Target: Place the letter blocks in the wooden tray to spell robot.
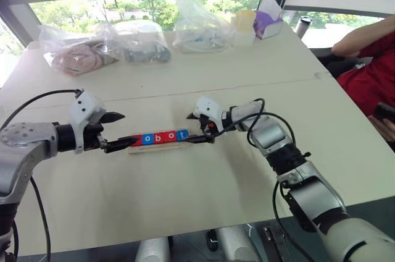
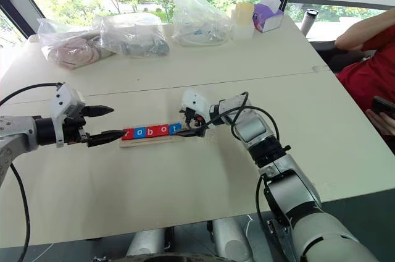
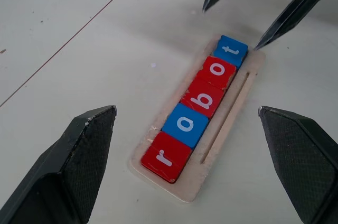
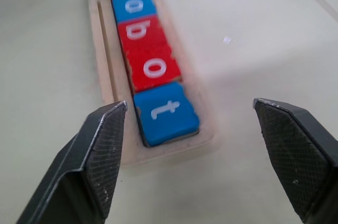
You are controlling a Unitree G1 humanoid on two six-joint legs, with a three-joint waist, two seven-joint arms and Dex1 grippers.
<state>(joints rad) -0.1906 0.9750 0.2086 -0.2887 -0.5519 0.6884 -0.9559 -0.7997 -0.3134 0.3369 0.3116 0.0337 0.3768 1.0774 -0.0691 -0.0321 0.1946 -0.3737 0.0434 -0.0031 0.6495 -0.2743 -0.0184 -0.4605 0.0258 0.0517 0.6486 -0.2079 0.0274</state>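
The wooden tray point(image 3: 228, 127) lies in the middle of the table. Five letter blocks sit in it in a row: a red r point(image 3: 165, 158), a blue o point(image 3: 185, 124), a red b point(image 3: 203, 99), a red o point(image 3: 216, 71) and a blue t point(image 4: 165, 112). Together they read "robot". My left gripper point(image 1: 125, 129) hovers open at the r end, holding nothing. At the t end my right gripper point(image 3: 231, 28) is open too, its fingers point(image 4: 97, 155) standing on either side of the tray's end, apart from the t block.
Clear plastic bags point(image 1: 133, 39) with contents line the far side of the table. A purple tissue box point(image 1: 268, 24) and a pale cup point(image 1: 244, 21) stand at the back right. A person in a red top point(image 1: 370, 76) sits at the right edge.
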